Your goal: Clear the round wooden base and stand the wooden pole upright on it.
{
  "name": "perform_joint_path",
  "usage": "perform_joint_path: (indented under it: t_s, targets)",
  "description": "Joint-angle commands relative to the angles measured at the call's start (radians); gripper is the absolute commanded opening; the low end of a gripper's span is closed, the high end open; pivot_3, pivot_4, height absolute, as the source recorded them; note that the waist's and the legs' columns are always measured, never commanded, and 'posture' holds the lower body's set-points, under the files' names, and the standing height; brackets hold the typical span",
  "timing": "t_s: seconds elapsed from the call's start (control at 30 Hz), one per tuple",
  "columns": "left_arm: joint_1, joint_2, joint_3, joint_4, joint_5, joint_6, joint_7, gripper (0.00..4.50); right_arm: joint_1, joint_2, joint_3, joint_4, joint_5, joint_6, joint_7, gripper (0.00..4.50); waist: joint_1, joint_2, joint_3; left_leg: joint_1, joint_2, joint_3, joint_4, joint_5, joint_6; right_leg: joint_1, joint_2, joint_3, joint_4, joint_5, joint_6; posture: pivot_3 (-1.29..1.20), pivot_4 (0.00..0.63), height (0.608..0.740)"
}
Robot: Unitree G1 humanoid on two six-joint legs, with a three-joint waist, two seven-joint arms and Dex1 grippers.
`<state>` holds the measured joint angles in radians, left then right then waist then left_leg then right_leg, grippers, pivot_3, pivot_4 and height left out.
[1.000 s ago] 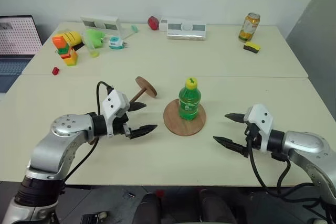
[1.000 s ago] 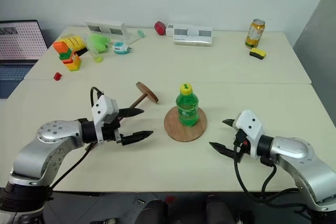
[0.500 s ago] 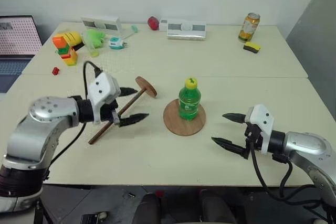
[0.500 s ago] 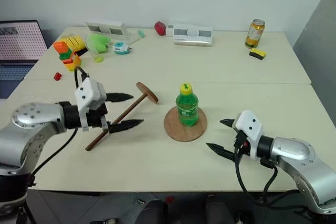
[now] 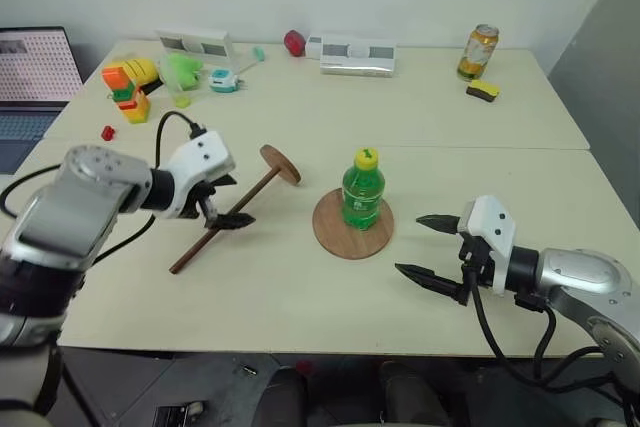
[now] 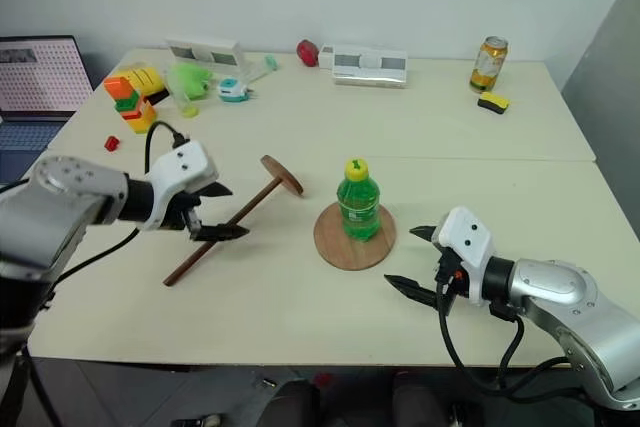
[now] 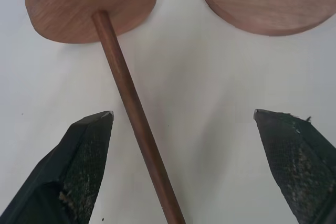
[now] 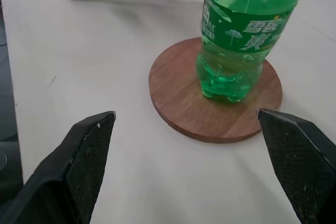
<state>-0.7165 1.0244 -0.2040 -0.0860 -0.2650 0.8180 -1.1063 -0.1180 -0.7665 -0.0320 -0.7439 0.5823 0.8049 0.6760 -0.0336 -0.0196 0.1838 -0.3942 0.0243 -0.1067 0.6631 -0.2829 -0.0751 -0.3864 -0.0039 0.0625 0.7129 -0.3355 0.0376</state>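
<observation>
The round wooden base [image 5: 333,235] lies flat at the table's middle with a green bottle [image 5: 362,190] standing upright on it. Left of it lies the wooden pole [image 5: 232,217], its end disc [image 5: 280,164] tilted up off the table. My left gripper [image 5: 235,201] hangs open over the rod's middle. In the left wrist view the rod [image 7: 131,108] runs between the fingers [image 7: 79,150], nearer one of them, apparently untouched. My right gripper [image 5: 410,244] is open and empty, a little right of the base and pointing at it. The right wrist view shows bottle [image 8: 247,30] and base [image 8: 178,98] ahead.
Along the far edge stand a soda can [image 5: 476,50], a yellow sponge [image 5: 481,90], two white boxes [image 5: 357,54], a red object [image 5: 295,42] and colourful toys [image 5: 125,87]. A small red block [image 5: 107,133] lies at the left, with a laptop [image 5: 30,77] beyond it.
My left gripper has swung away from the front of the table, tilting down over the pole's rod. The right gripper has hardly moved. Pole, base and bottle lie as before.
</observation>
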Motion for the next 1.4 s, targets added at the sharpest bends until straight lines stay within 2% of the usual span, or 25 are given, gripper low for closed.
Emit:
perform_joint_path:
  t_s: [0.03, 0.23, 0.3, 0.37, 0.57, 0.77, 1.3, 1.33, 1.4]
  targets:
    - [-0.011, -0.026, 0.018, -0.013, -0.012, -0.038, -0.023, 4.49, -0.024, 0.012, -0.001, -0.026, 0.006, -0.021, -0.012, 4.5, -0.002, 0.0, 0.0, 0.0, 0.0, 0.0, 0.0, 0.0, 0.0, 0.0, 0.0, 0.0, 0.0, 0.0, 0.0, 0.0, 0.15, 0.74]
    - [0.1, -0.109, 0.118, -0.029, -0.059, -0.416, -0.113, 4.49, -0.104, 0.114, 0.057, 0.123, -0.1, -0.042, -0.13, 4.5, -0.011, 0.0, 0.0, 0.0, 0.002, 0.0, 0.0, 0.001, -0.002, -0.001, 0.0, 0.001, 0.001, 0.0, 0.0, 0.0, 0.15, 0.74]
    - [0.113, -0.086, 0.1, -0.022, -0.062, -0.428, -0.175, 4.49, -0.125, 0.144, 0.074, 0.165, -0.124, -0.054, -0.147, 4.5, -0.012, 0.0, 0.0, 0.0, 0.002, 0.001, 0.0, 0.002, -0.003, -0.001, 0.0, 0.001, 0.001, 0.0, -0.001, 0.0, 0.15, 0.74]
    - [0.117, -0.091, 0.121, -0.012, -0.134, -0.432, -0.26, 4.49, -0.151, 0.185, 0.091, 0.215, -0.15, -0.075, -0.169, 4.5, -0.016, 0.0, 0.0, 0.0, 0.001, 0.0, 0.0, 0.001, -0.001, -0.001, 0.001, 0.0, 0.001, 0.0, -0.001, 0.0, 0.15, 0.74]
    - [0.154, -0.142, 0.181, 0.01, -0.18, -0.544, -0.293, 4.49, -0.184, 0.252, 0.119, 0.28, -0.178, -0.108, -0.167, 4.5, -0.023, 0.0, 0.0, 0.0, 0.001, 0.0, 0.0, 0.0, 0.0, -0.001, 0.001, 0.0, 0.001, 0.0, -0.001, 0.0, 0.15, 0.74]
    - [0.169, -0.169, 0.194, 0.023, -0.184, -0.579, -0.284, 4.49, -0.232, 0.314, 0.146, 0.326, -0.176, -0.106, -0.163, 4.5, -0.024, 0.0, 0.0, 0.0, 0.001, 0.0, 0.0, 0.0, 0.0, -0.001, 0.001, 0.0, 0.002, 0.0, -0.001, 0.0, 0.15, 0.74]
    - [0.218, -0.188, 0.225, -0.035, -0.209, -0.53, -0.203, 4.49, -0.379, 0.439, 0.23, 0.478, -0.21, -0.129, -0.128, 4.5, -0.027, 0.001, 0.0, 0.0, 0.002, -0.001, 0.0, 0.0, 0.0, -0.002, 0.001, 0.0, 0.002, 0.0, -0.001, 0.0, 0.15, 0.74]
    - [0.219, -0.189, 0.226, -0.037, -0.209, -0.53, -0.2, 4.5, -0.382, 0.442, 0.235, 0.485, -0.216, -0.14, -0.125, 4.15, -0.027, 0.001, 0.0, 0.0, 0.002, -0.001, 0.0, 0.0, 0.0, -0.002, 0.001, 0.0, 0.002, 0.0, -0.001, 0.0, 0.15, 0.74]
    - [0.222, -0.193, 0.226, -0.038, -0.205, -0.533, -0.192, 4.5, -0.386, 0.449, 0.236, 0.494, -0.219, -0.148, -0.12, 3.91, -0.028, 0.001, 0.0, 0.0, 0.002, -0.001, 0.0, 0.0, 0.0, -0.002, 0.001, 0.0, 0.002, 0.0, -0.001, 0.0, 0.15, 0.74]
